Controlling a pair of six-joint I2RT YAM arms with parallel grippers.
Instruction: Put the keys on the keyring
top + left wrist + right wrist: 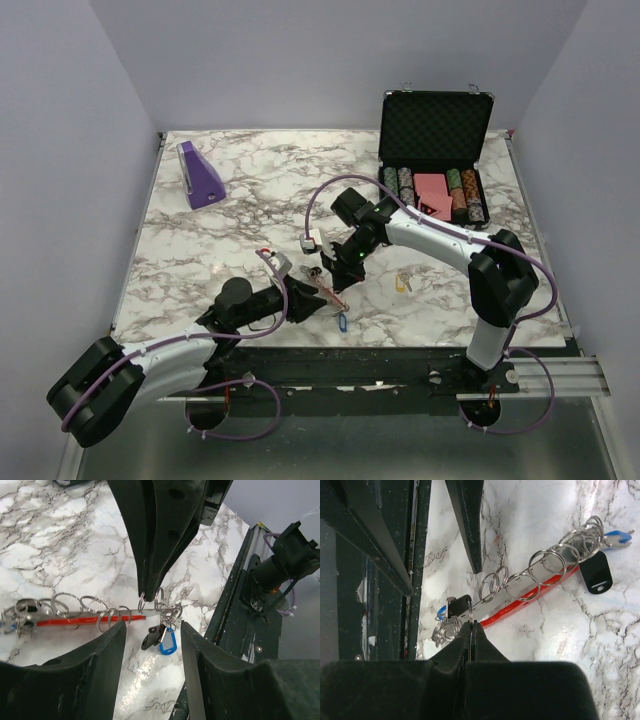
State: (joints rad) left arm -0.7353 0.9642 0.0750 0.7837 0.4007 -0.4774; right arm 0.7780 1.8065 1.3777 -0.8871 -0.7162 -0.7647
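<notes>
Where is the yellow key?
In the top view the yellow key lies by itself on the table, right of the keyring and just on the near side of the right arm.

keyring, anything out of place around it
A small yellow-headed key lies alone on the marble table, apart from the red-and-metal keyring bunch pinched by the right claw. Nothing looks spilled or damaged.

Red keyring (75, 621), grey-veined white table (55, 545)
</notes>
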